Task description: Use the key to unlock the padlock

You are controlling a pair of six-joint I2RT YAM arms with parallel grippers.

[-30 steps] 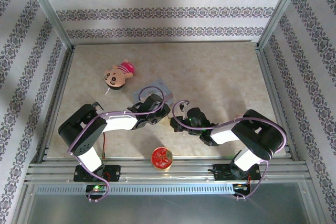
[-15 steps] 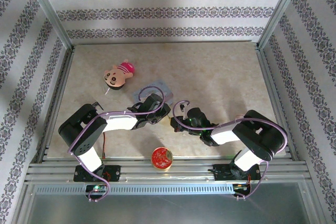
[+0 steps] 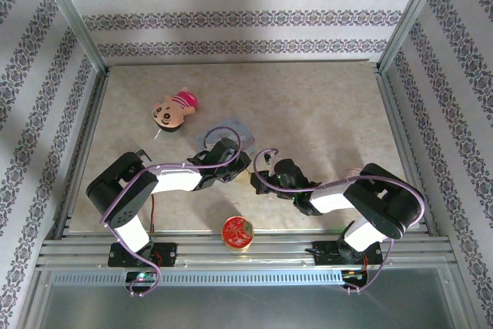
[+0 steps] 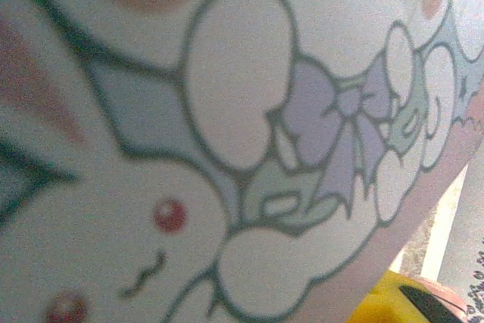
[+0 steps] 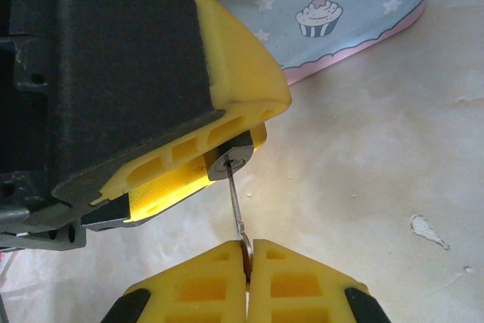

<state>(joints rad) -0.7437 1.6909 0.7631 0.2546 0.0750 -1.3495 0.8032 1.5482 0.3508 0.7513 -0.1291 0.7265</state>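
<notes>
Right gripper (image 5: 247,251) fingers pressed together on the key (image 5: 236,203) bow. Blade runs straight up to the keyway in the padlock (image 5: 229,163), tip at the keyway; I can't tell how deep it sits. Left gripper (image 5: 249,130) is clamped on the padlock, which is pinched between its yellow pads with only the round keyway face showing.

From the top camera both grippers, left (image 3: 237,161) and right (image 3: 258,177), meet mid-table, near the front half. The blue tin (image 5: 340,5) has its pink-trimmed edge just behind the left fingers, so it's tight there. Bare tabletop (image 5: 393,156) to the right of the key. Red disc (image 3: 238,232) sits by the front rail between the bases, doll (image 3: 175,109) well apart, far left.

Markings: the tin carries cartoon print, cupcake and stars on the right wrist cam, bunny face and lilac bow (image 4: 340,126) on the left wrist cam.
</notes>
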